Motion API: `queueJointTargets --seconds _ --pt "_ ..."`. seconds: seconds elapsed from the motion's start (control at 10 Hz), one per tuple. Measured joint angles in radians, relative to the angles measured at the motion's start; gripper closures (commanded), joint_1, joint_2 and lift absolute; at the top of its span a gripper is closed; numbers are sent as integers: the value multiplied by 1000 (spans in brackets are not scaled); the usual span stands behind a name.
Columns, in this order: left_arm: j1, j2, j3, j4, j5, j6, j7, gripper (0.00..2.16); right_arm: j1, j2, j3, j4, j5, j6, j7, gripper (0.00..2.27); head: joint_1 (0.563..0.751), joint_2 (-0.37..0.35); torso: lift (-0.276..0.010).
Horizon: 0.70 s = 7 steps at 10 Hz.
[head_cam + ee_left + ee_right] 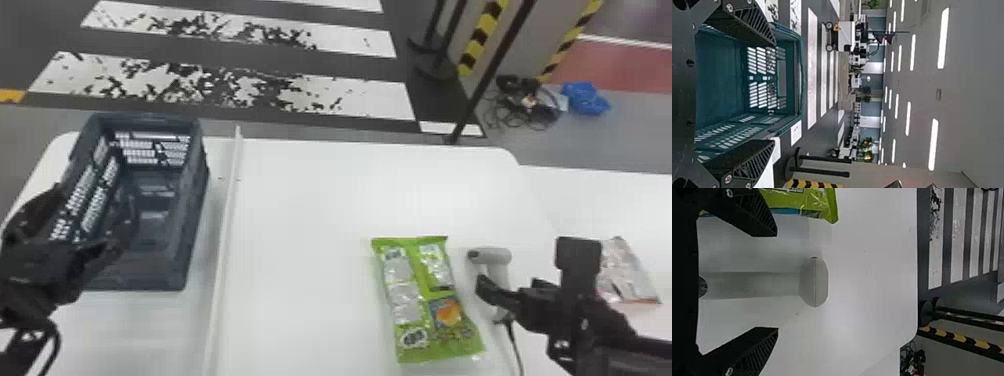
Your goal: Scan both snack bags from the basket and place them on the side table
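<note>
The green snack bag lies flat on the white table, left of the grey scanner. A silver snack bag rests on the side table, partly behind the right arm. My right gripper is over the scanner's handle; in the right wrist view my right gripper stands open, the scanner between and beyond its fingers, the green bag beside it. At the near left part of the basket is my left gripper, open. The left wrist view has my left gripper open before the basket.
A white divider strip runs along the table between basket and green bag. The side table adjoins on the right. The scanner's cable trails towards the near edge. A thin dark pole stands behind the table.
</note>
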<state>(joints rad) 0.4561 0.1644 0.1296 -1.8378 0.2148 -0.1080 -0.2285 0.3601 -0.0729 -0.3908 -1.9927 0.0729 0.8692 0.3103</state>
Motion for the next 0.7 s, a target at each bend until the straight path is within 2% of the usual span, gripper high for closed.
queueJointTargets --seconds 0.1,0.2,0.3,0.4,0.5,0.7 --pt "1 1 2 0 0 1 0 124 -24 -9 3 35 10 1 7 113 695 -183 -75" --pt "2 1 3 -1 1 2 0 124 -47 -19 9 68 23 2 10 306 695 -186 -75" --pt "4 1 4 -2 1 3 0 124 -74 -32 15 108 38 4 20 741 695 -189 -75" --pt "4 1 5 -3 2 3 0 124 -94 -42 21 142 56 9 40 1791 695 -190 -75" --pt "4 1 5 -3 2 3 0 124 -108 -50 24 170 65 16 47 2260 695 -192 -75" --pt "3 0 5 -2 2 4 0 124 -119 -53 21 186 59 34 38 2260 695 -198 -75"
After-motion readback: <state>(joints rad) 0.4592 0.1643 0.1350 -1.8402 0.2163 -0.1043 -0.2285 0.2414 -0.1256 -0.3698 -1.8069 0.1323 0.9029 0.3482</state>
